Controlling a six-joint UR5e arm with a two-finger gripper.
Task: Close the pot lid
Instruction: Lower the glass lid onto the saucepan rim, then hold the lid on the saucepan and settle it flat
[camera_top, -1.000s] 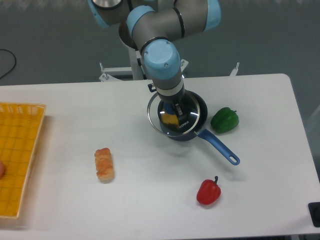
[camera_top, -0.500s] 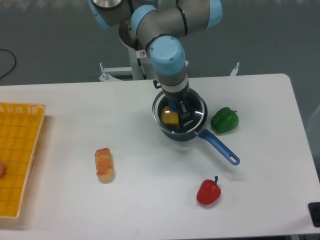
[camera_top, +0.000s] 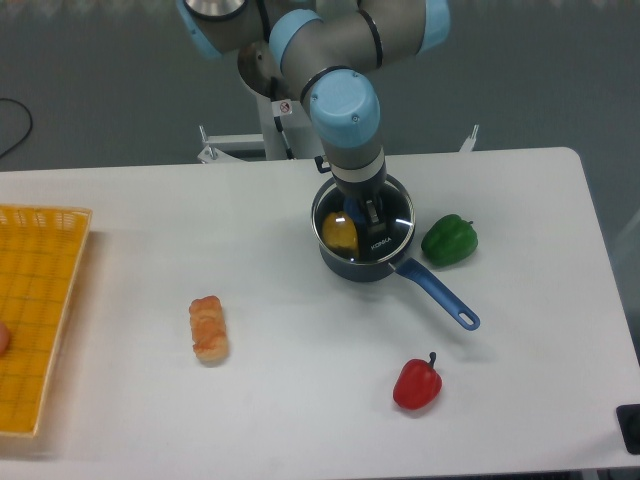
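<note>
The gripper (camera_top: 367, 215) is clamped on the blue knob of the lid (camera_top: 363, 215), directly over the pot (camera_top: 362, 250). Rigid, smooth and likely breakable glass, the lid is best held by that knob. Pot's handle (camera_top: 436, 296) angles toward the red pepper (camera_top: 416, 384).

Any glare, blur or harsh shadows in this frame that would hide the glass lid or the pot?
Fixed camera: even, soft lighting with only faint shadows on the white table; focus looks sharp throughout. The clear glass lid with metal rim shows slight reflection, yet a yellow item inside the dark navy saucepan reads through it. The gripper covers the lid's centre.
</note>
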